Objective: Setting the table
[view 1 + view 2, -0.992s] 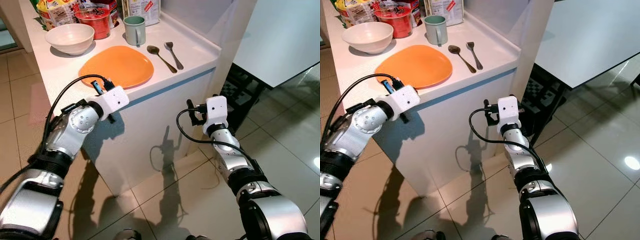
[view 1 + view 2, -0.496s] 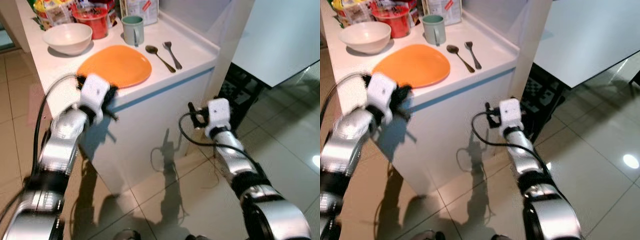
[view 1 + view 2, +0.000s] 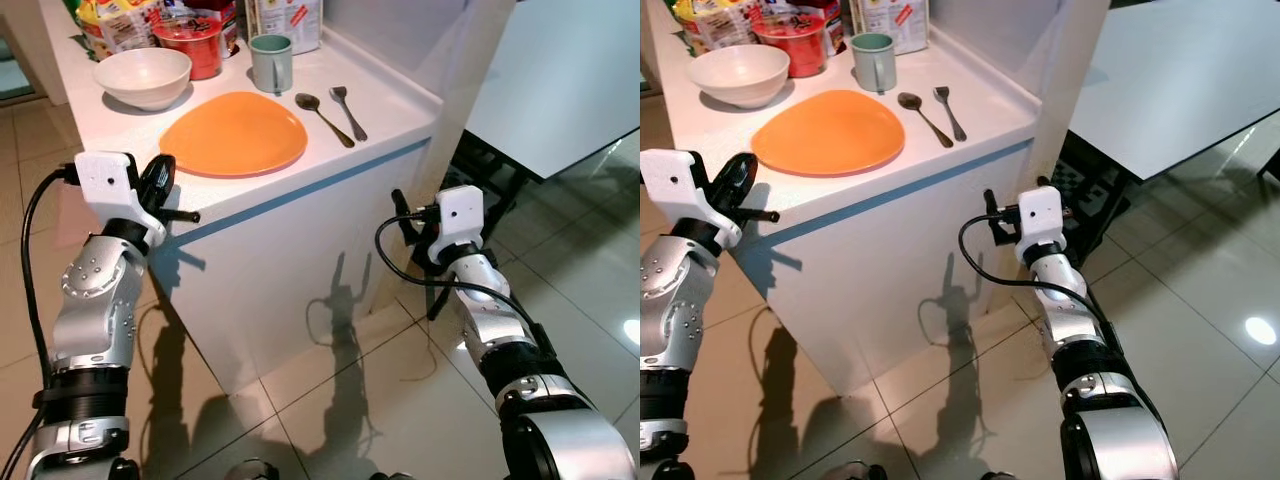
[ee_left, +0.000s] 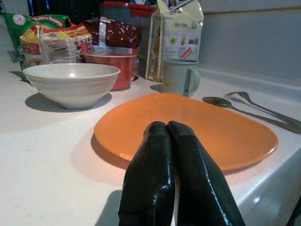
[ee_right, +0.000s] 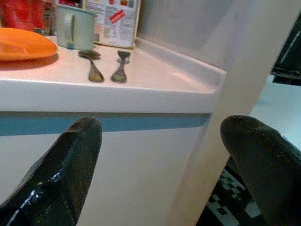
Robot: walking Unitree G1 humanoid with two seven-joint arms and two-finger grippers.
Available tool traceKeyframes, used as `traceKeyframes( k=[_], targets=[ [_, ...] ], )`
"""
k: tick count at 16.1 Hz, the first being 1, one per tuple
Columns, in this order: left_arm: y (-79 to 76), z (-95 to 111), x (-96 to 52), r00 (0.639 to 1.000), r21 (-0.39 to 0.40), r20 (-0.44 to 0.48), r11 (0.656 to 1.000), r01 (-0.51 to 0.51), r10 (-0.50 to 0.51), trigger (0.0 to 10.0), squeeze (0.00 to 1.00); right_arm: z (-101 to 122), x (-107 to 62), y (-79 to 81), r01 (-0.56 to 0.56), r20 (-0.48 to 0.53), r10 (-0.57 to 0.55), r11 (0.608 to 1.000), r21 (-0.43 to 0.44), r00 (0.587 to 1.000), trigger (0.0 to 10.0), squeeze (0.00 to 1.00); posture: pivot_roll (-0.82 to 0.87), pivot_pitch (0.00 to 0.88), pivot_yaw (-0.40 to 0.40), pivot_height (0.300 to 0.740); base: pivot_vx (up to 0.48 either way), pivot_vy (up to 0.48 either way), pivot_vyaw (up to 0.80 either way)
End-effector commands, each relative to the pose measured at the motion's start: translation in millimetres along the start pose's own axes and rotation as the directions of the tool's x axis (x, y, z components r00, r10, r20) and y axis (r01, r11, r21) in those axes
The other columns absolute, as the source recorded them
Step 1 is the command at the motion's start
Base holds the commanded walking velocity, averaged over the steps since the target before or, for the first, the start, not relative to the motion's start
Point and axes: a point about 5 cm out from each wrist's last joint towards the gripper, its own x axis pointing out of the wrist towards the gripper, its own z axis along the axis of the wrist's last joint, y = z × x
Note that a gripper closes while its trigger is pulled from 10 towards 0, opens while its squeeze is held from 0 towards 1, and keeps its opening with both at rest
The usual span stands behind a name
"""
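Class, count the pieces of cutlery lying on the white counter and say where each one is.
2. A spoon lies just beside the orange plate, and a fork lies next to the spoon, on its far side from the plate. More could be hidden behind the packets at the back.

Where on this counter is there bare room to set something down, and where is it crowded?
Bare counter lies right of the fork, up to the wall, and in the front left corner between the bowl, the plate and the edge. The back is crowded: packets, red tub, mug and carton stand close together.
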Motion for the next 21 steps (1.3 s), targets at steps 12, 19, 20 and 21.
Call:
traceKeyframes(
  k=[12,19,20,21],
  targets=[
    [-18.8,28.4,13.6,0.998,0.148,0.047,0.989,0.025,-0.033,10.0,0.00,33.4,16.1,-8.6,0.060,0.082,-0.065,0.997,0.055,0.994,10.0,0.00,0.13,0.052,-0.021,0.740,0.000,0.000,0.00],
    [30.0,-6.2,-28.0,0.994,0.094,-0.108,0.995,0.032,-0.022,10.0,0.00,8.8,-7.1,-23.1,0.028,0.007,-0.028,1.000,-0.003,1.000,10.0,0.00,0.12,0.054,-0.012,0.740,0.000,0.000,0.00],
    [40.8,-10.8,-38.9,0.990,0.079,-0.140,0.996,0.038,-0.026,10.0,0.00,3.0,-12.1,-28.7,0.026,-0.016,-0.026,1.000,-0.003,1.000,10.0,0.00,0.12,0.057,-0.013,0.740,0.000,0.000,0.00],
    [63.1,-17.2,-67.5,0.979,0.089,-0.202,0.995,0.051,-0.032,10.0,0.00,-14.7,-30.0,-42.9,0.006,-0.077,-0.008,0.999,-0.032,0.997,10.0,0.00,0.12,0.060,-0.015,0.740,0.000,0.000,0.00]
  ],
)
